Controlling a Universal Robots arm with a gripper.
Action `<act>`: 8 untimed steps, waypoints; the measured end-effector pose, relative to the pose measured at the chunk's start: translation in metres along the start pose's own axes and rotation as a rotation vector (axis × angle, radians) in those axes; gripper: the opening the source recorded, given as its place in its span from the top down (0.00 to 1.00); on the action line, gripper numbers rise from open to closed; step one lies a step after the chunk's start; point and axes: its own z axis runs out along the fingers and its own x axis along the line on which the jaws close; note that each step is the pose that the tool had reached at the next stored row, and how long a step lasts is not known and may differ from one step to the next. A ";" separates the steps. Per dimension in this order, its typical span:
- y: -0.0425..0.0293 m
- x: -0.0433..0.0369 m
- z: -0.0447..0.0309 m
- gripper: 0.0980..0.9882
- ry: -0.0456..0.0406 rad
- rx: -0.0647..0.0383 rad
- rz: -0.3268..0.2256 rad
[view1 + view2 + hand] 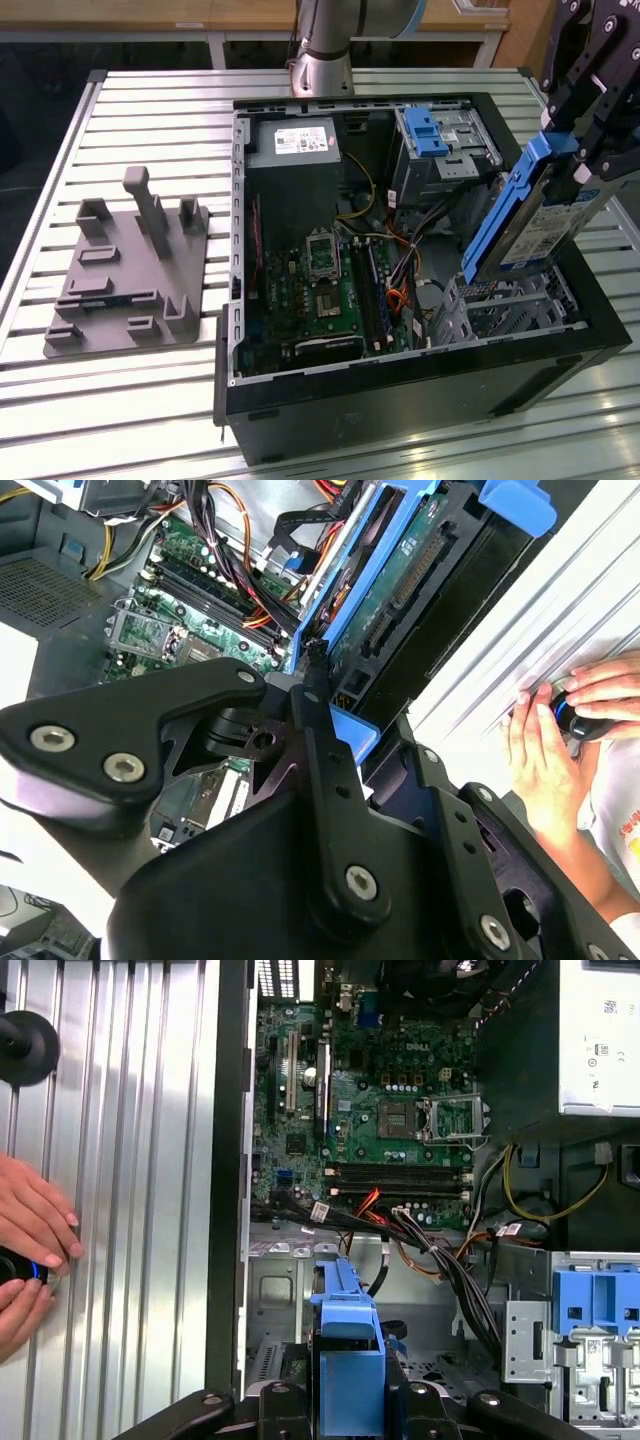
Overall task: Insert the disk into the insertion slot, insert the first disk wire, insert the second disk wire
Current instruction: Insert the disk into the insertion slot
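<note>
Blue plastic frames the silver disk, which hangs tilted in the exterior view. Its upper end is clamped by the gripper and its lower end is right at the top of the slot, most of its length above the cage. The slot, a grey perforated cage, sits in the corner of the open black case toward the exterior view's right. Beyond it stands a taller bay with a blue latch, and the green board lies at the case's middle. The case rests on a slatted metal table, with a grey fixture beside it on the exterior view's left. In the first wrist view a person's hand rests on the table beside the case.
</note>
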 end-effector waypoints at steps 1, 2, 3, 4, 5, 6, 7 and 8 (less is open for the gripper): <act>0.0000 0.0000 0.0000 0.70 0.0000 0.000 0.000; 0.0000 0.0000 0.0002 0.70 0.0002 0.000 0.000; 0.0000 0.0000 0.0005 0.70 0.0011 0.000 0.000; 0.0000 0.0000 0.0006 0.70 0.0025 0.000 0.000; 0.0000 0.0000 0.0008 0.70 0.0039 0.000 0.000; 0.0000 0.0000 0.0011 0.70 0.0056 0.000 0.000; -0.0001 0.0000 0.0013 0.70 0.0076 0.000 0.000; -0.0001 0.0001 0.0016 0.70 0.0096 0.000 0.000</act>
